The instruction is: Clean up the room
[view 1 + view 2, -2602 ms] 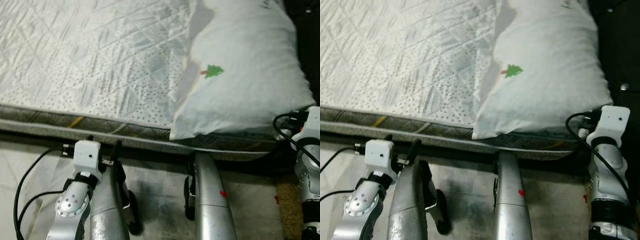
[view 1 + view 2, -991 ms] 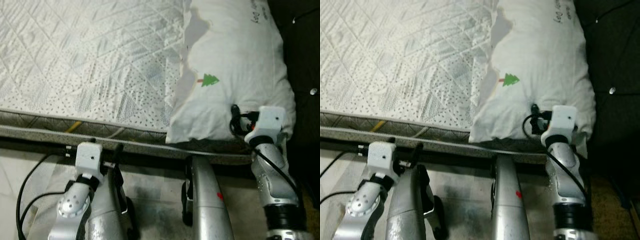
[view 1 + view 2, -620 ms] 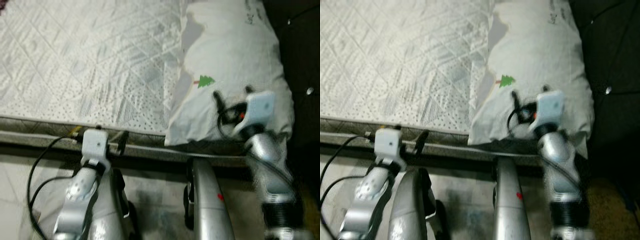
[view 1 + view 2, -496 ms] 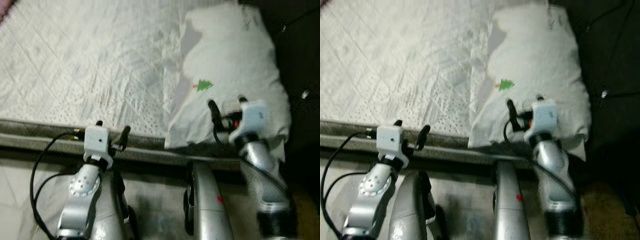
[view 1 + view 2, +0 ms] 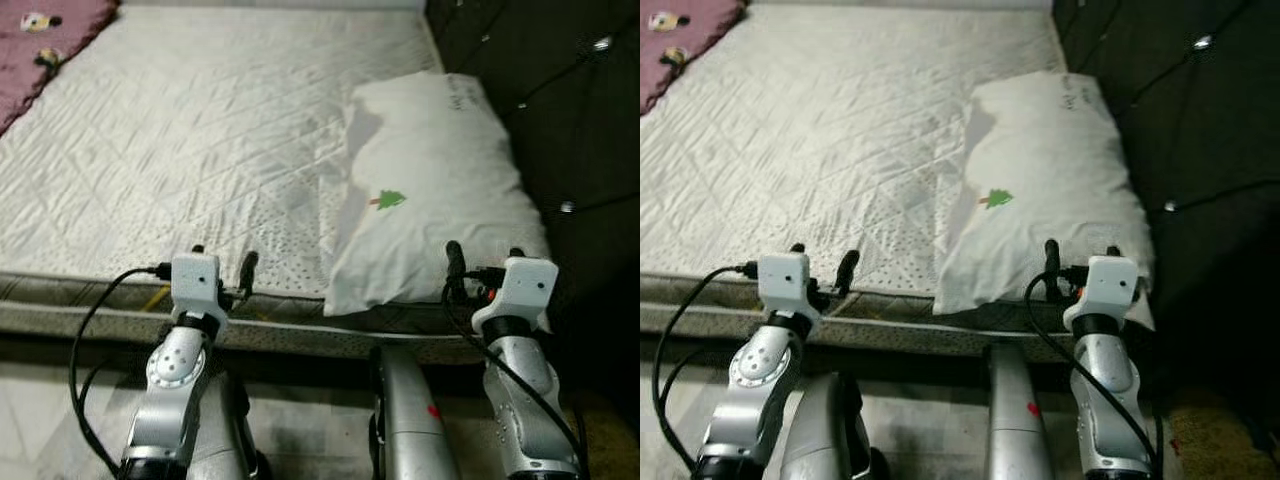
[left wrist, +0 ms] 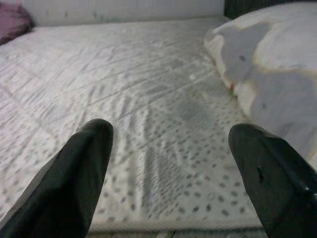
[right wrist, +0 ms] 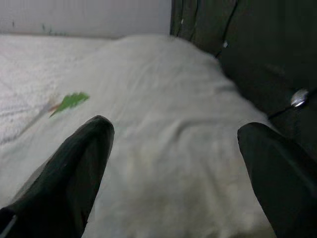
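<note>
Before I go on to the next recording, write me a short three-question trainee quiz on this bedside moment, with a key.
1. True or false: the right gripper is shut on the pillow.
2. What is printed on the pillow? A) a red star B) a green tree C) a blue fish
3. Fill in: the left gripper hangs over the near edge of the ____.

Key:
1. False: its fingers are apart, at the pillow's near end.
2. B.
3. Mattress; its fingers are open too.

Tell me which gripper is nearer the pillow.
Right. The right gripper hovers open at the pillow's near end; the left gripper, also open, sits over the mattress edge beside it.
</note>
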Tool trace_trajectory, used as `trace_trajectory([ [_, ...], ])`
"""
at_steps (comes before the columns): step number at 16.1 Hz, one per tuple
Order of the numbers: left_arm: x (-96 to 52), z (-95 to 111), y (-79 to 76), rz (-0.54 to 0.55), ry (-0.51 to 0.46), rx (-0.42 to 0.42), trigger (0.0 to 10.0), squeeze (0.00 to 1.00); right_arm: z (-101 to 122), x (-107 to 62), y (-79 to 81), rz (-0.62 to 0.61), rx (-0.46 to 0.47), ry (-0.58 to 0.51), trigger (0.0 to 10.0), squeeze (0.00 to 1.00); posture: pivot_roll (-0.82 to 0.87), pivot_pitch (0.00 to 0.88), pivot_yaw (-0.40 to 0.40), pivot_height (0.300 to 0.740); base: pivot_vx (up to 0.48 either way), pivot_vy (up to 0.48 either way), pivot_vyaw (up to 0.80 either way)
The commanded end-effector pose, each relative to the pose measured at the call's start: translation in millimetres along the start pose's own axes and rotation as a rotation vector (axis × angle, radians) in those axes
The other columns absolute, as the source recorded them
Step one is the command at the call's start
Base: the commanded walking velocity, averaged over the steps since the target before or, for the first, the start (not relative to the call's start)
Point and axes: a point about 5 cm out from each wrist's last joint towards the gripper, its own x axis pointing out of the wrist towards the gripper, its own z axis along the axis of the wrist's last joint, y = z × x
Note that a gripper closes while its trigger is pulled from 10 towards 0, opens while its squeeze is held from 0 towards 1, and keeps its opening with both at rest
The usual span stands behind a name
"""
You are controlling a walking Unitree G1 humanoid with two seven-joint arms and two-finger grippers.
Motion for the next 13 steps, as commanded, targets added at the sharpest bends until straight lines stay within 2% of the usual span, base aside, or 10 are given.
trace_trajectory([
  [1, 5.8, 5.4, 1.1, 0.019, -0.024, 0.006, 10.0, 0.0, 10.5, 9.5, -4.6, -0.031, 0.016, -0.043, 10.0, 0.0, -0.07, 0.019, 0.034, 0.576, 0.0, 0.0, 0.0],
  [3, 6.4, 8.0, 1.0, 0.034, -0.037, -0.005, 10.0, 0.0, 16.2, 15.4, -3.1, -0.026, 0.036, -0.053, 10.0, 0.0, -0.07, 0.036, 0.032, 0.595, 0.0, 0.0, 0.0],
  [8, -10.7, -12.7, -11.7, -0.015, 0.031, -0.008, 10.0, 0.0, 13.7, 16.4, 6.3, 0.007, 0.08, -0.033, 10.0, 0.0, -0.08, 0.059, 0.039, 0.643, 0.0, 0.0, 0.0],
  [13, -8.8, -16.8, -9.4, 0.006, 0.047, -0.014, 10.0, 0.0, 10.7, 15.4, 10.5, 0.012, 0.103, -0.017, 10.0, 0.0, -0.08, 0.052, 0.033, 0.698, 0.0, 0.0, 0.0],
])
